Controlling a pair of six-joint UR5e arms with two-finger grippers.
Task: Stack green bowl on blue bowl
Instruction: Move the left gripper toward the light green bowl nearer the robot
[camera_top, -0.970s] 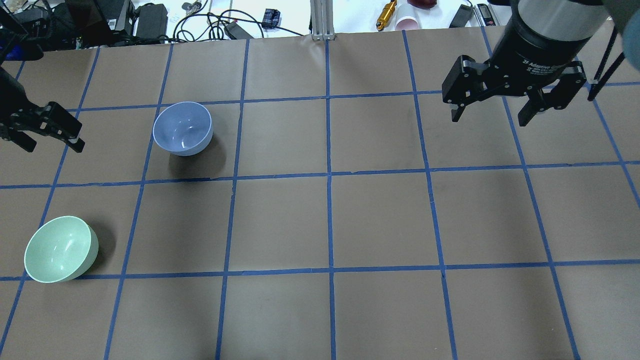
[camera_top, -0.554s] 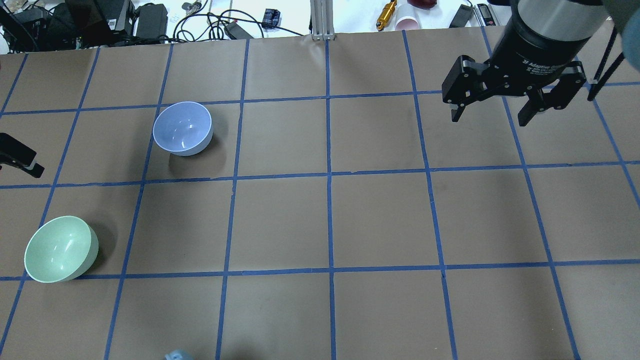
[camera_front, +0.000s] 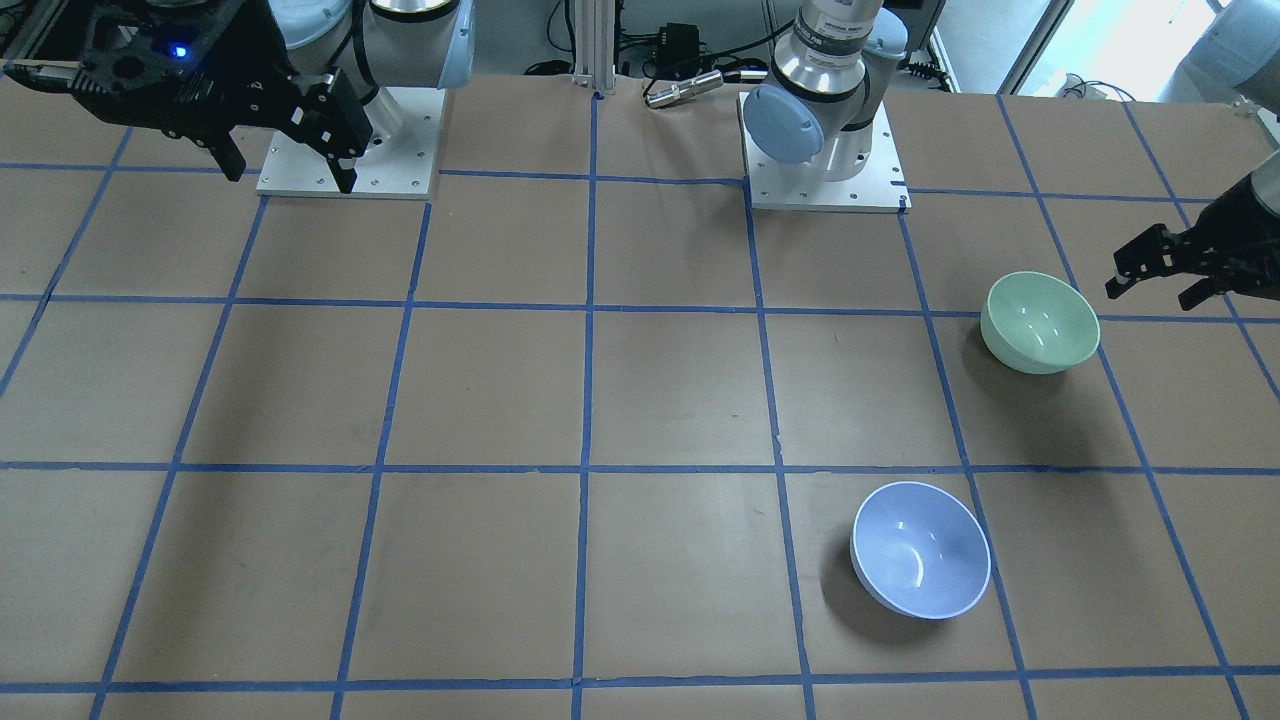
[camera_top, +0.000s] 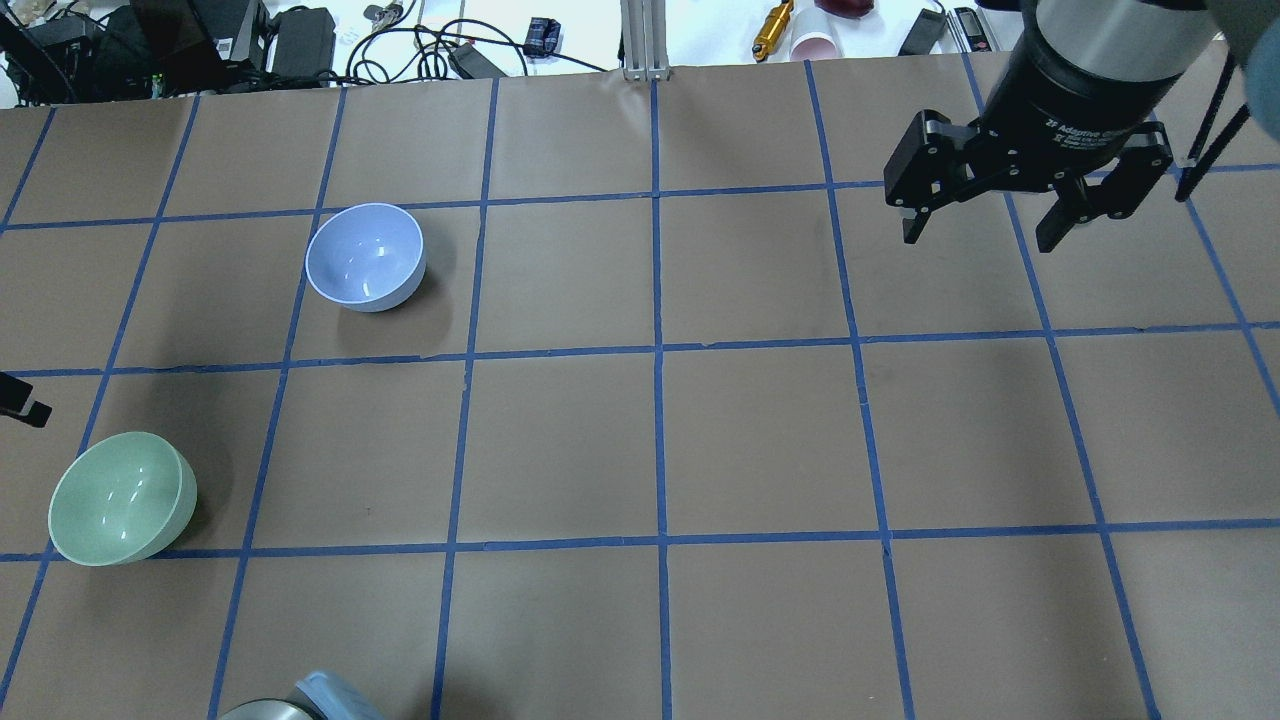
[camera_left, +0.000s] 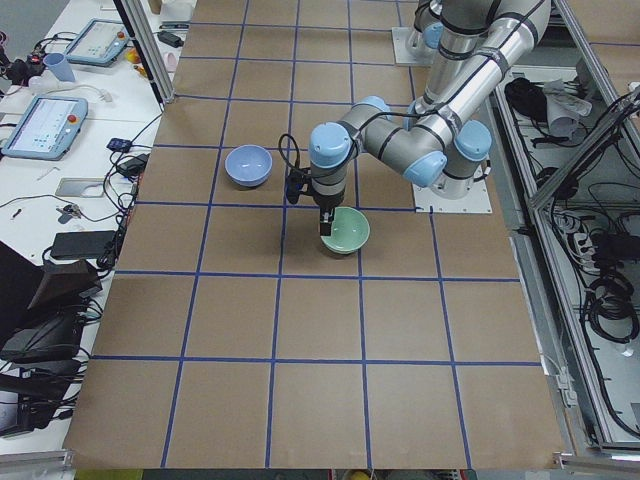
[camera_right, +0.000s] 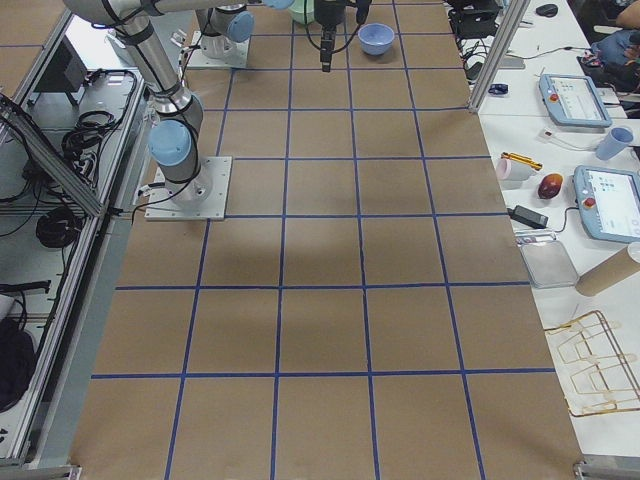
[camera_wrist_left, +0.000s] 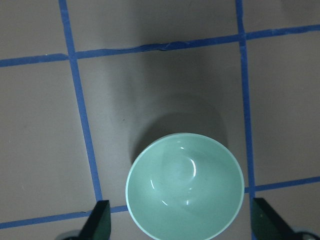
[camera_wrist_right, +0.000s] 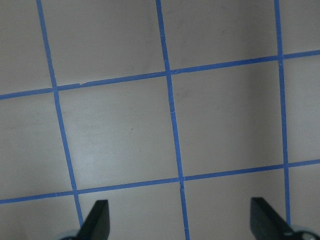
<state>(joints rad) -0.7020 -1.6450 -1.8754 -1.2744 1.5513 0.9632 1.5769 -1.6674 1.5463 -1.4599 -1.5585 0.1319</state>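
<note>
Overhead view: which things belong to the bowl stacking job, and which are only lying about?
For the job: green bowl, blue bowl, open left hand near the green bowl.

Lying about, beyond the table's far edge: gold cylinder, pink cup, black adapter.

I see the green bowl, glossy mint, upright and empty; the blue bowl, pale periwinkle, upright too, lies well apart at its two o'clock from overhead.
</note>
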